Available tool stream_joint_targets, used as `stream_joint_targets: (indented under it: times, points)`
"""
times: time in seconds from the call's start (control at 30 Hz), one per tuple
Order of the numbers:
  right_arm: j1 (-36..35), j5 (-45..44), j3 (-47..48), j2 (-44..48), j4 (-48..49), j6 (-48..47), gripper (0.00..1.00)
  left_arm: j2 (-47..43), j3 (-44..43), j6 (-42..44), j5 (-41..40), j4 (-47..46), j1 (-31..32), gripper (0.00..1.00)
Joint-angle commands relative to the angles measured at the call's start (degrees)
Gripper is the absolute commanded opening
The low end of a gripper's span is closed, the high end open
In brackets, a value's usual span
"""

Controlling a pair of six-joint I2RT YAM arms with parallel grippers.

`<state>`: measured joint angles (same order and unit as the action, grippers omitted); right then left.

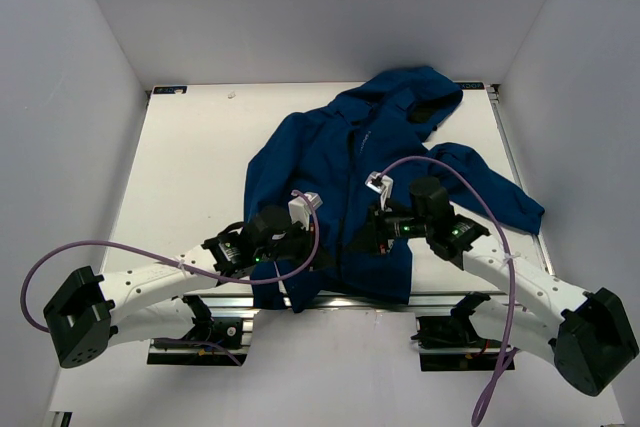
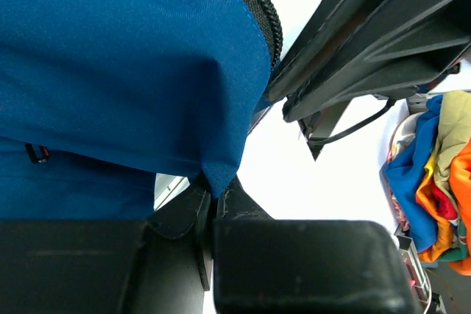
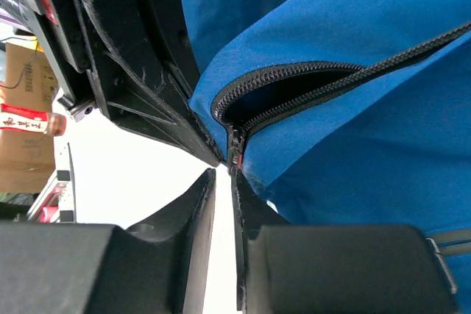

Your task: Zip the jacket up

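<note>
The dark blue soft-fabric hooded jacket lay front-up on the white desk, hood toward the far side and hem at the near edge between the two arms. Its black toothed zipper ran from the hem straight away toward the hood, so that line was its long axis. The small black slider sat low on it, with the teeth beyond it parted. The right pincer was the nearer one, its tips right at the slider and only a slit apart. Whether it actually gripped the pull could not be told. The left pincer was clamped tight on a fold of hem fabric, just left of the zipper. As a judgement, the coming pull had to run away from the bases, up the zipper line, against the left pincer's anchoring hold.
</note>
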<state>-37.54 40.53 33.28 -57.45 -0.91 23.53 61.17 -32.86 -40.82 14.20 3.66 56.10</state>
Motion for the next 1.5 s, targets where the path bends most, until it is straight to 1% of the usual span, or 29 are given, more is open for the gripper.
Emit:
stream_joint_targets:
  times: [0.0,0.1,0.17,0.2,0.37,0.4,0.43,0.47,0.6,0.67,0.7,0.77,0.8,0.83,0.87,0.9,0.93,0.97,1.0,1.03,1.1,1.13,1.17,1.23,1.27,1.33,1.37,1.4,1.47]
  points:
    - [-0.3,1.7,-0.3,-0.5,4.0,1.8,0.2,-0.9,-1.0,-0.8,1.1,-2.5,0.2,0.0]
    - [-0.5,1.7,-0.5,-0.8,4.9,3.4,0.21,-0.5,-1.0,-0.9,1.5,-2.9,0.2,0.0]
    - [-0.4,1.3,-1.2,-0.9,5.9,5.0,0.24,-0.5,-1.0,-1.2,1.4,-2.8,0.1,0.0]
    - [-0.5,1.1,-1.4,-1.0,6.0,5.2,0.29,-0.6,-1.0,-1.3,1.4,-2.9,0.2,0.0]
    - [-0.5,0.4,-2.2,-1.3,5.0,4.9,0.36,-1.2,-0.8,-1.1,1.5,-3.1,0.1,0.0]
    - [-0.4,0.4,-2.7,-1.3,5.2,5.0,0.4,-1.6,-0.6,-1.1,1.6,-3.2,0.2,0.0]
    - [-0.5,0.4,-3.0,-1.2,5.6,5.3,0.41,-1.7,-0.5,-1.1,1.7,-3.2,0.2,0.0]
    - [-0.4,0.2,-3.2,-1.1,6.0,5.8,0.42,-1.8,-0.4,-0.9,1.9,-4.7,0.2,0.0]
    - [-0.6,0.2,-4.3,-1.6,9.2,6.9,0.52,-2.0,-0.5,-0.1,4.7,-7.7,0.1,0.0]
    - [-0.6,0.0,-3.6,-1.5,8.9,6.1,0.53,-1.9,-1.1,1.3,5.7,-9.5,0.1,0.0]
    - [-0.5,-0.5,-3.2,-1.1,8.7,5.8,0.56,-1.8,-2.3,2.1,6.5,-10.2,0.2,0.0]
    - [0.1,-4.7,-0.9,1.8,4.6,4.4,0.6,-0.3,-4.8,5.4,8.7,-10.7,0.2,0.0]
    - [0.4,-7.5,-0.1,3.3,2.3,3.5,0.67,1.0,-8.6,6.6,9.4,-10.2,0.1,0.0]
    - [0.8,-13.8,0.8,7.2,-3.0,2.0,0.7,4.4,-11.0,8.0,10.8,-8.1,0.2,0.0]
    - [1.8,-17.3,2.3,9.7,-5.7,1.4,0.72,6.7,-13.8,11.0,11.3,-6.5,0.2,0.0]
    - [2.5,-21.5,2.8,12.1,-8.4,1.2,0.81,9.3,-19.8,12.5,11.6,-4.5,0.1,0.0]
    - [2.9,-31.5,3.3,17.1,-11.0,2.2,0.85,11.9,-22.6,14.2,12.2,-1.0,0.2,0.0]
    - [3.6,-36.7,3.8,19.6,-16.0,3.4,0.89,17.1,-24.9,16.4,14.0,-0.3,0.2,0.0]
    - [3.9,-42.1,4.0,21.8,-18.0,4.4,0.89,19.5,-27.1,17.0,14.9,0.0,0.1,0.0]
    - [4.0,-50.3,4.2,25.8,-20.2,5.6,0.89,21.8,-31.0,17.6,15.8,1.5,0.2,0.0]
    - [4.1,-54.8,4.6,28.9,-24.4,5.8,0.89,27.0,-33.8,18.4,16.7,2.5,0.1,0.0]
    - [4.1,-58.6,5.1,30.1,-25.9,6.0,0.89,28.1,-35.2,18.3,17.8,0.6,0.1,0.0]
    - [4.1,-59.8,5.7,30.1,-27.3,6.4,0.89,29.2,-36.0,18.1,18.9,-0.4,0.2,0.0]
    - [4.1,-59.9,7.5,29.0,-29.4,5.7,0.89,32.3,-38.1,17.7,20.8,-0.5,0.2,0.0]
    - [4.1,-58.1,8.2,28.6,-29.7,4.9,0.89,33.2,-40.2,18.2,21.0,0.2,0.1,0.0]
    - [4.1,-54.3,9.9,28.4,-29.2,1.4,0.86,34.4,-40.6,18.4,21.1,0.9,0.1,0.0]
    - [4.2,-52.9,10.1,28.4,-28.9,-1.1,0.83,34.2,-39.1,17.7,21.1,0.2,0.1,0.0]
    - [4.2,-51.5,10.2,28.4,-28.5,-2.1,0.74,33.6,-38.3,17.3,21.7,-0.7,0.1,0.0]
    - [4.1,-44.9,9.4,27.6,-26.9,-4.4,0.68,32.9,-36.5,15.9,21.8,-3.0,0.1,0.0]
